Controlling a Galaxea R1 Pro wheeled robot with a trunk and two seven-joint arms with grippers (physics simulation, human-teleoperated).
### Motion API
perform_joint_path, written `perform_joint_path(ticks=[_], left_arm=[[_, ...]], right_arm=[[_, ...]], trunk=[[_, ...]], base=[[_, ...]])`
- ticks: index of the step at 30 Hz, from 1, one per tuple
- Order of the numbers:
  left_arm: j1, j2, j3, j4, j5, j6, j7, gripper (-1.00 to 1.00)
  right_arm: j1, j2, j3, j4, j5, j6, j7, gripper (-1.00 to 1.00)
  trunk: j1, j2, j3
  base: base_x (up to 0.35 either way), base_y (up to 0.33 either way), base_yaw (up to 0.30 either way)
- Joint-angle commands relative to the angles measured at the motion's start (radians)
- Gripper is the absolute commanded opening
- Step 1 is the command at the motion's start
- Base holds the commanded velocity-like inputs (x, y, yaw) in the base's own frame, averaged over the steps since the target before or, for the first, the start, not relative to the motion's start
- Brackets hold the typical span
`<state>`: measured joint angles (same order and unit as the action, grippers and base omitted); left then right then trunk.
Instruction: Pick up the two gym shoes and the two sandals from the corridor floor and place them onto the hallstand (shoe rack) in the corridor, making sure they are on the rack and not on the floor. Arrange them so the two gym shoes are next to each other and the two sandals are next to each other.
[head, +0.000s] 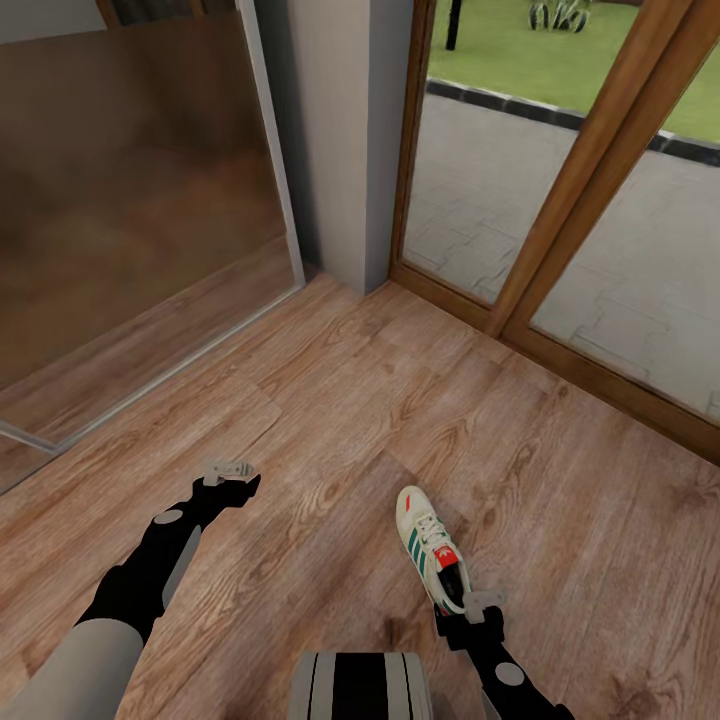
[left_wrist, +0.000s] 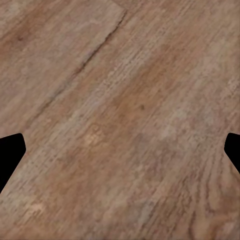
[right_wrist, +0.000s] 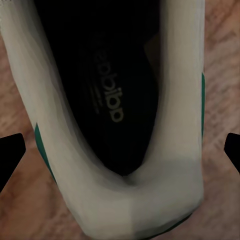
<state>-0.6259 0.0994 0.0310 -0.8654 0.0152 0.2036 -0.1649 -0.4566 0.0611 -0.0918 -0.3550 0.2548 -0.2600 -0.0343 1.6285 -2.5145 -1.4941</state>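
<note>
white lace-up gym shoe (head: 428, 545) with teal-green stripes and red-orange tongue lies on the wood-plank floor (head: 330, 400); right gripper (right_wrist: 120, 150) spread wide around its heel, left gripper (left_wrist: 120, 150) spread over bare planks.

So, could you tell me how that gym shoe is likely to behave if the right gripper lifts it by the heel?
The gym shoe looks light. Its heel collar seems soft, so it may squash between the jaws. Held at the heel, its toe would probably droop. Its flat sole makes rolling unlikely.

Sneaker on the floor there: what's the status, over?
Right claw open, poised over gym shoe heel. Left claw open, empty, above bare corridor floor. Shoe on floor, not gripped. Nothing in the way.
</note>
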Motion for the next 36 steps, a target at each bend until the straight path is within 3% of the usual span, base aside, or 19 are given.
perform_joint_path(ticks=[1, 2, 3, 31, 36], left_arm=[[0.0, 0.0, 0.003, -0.001, 0.002, 0.007, -0.006, 1.0], [0.0, 0.0, 0.003, -0.001, 0.002, 0.007, -0.006, 1.0], [0.0, 0.0, 0.003, -0.001, 0.002, 0.007, -0.006, 1.0], [0.0, 0.0, 0.003, -0.002, 0.0, 0.007, -0.005, 1.0], [0.0, 0.0, 0.003, -0.002, 0.0, 0.007, -0.005, 1.0]], right_arm=[[-0.001, 0.001, -0.008, 0.001, 0.011, -0.004, -0.001, 1.0], [-0.001, 0.001, -0.008, 0.001, 0.011, -0.004, -0.001, 1.0], [-0.001, 0.001, -0.008, 0.001, 0.011, -0.004, -0.001, -1.0], [-0.001, 0.002, -0.009, 0.002, 0.011, -0.003, -0.001, -1.0], [-0.001, 0.002, -0.009, 0.001, 0.011, -0.003, -0.001, -1.0]], trunk=[[0.0, 0.0, -0.001], [0.0, 0.0, -0.001], [0.0, 0.0, -0.001], [0.0, 0.0, -0.001], [-0.002, 0.001, 0.019]], base=[[0.0, 0.0, 0.0], [0.0, 0.0, 0.0], [0.0, 0.0, 0.0], [0.0, 0.0, 0.0], [0.0, 0.0, 0.0]])
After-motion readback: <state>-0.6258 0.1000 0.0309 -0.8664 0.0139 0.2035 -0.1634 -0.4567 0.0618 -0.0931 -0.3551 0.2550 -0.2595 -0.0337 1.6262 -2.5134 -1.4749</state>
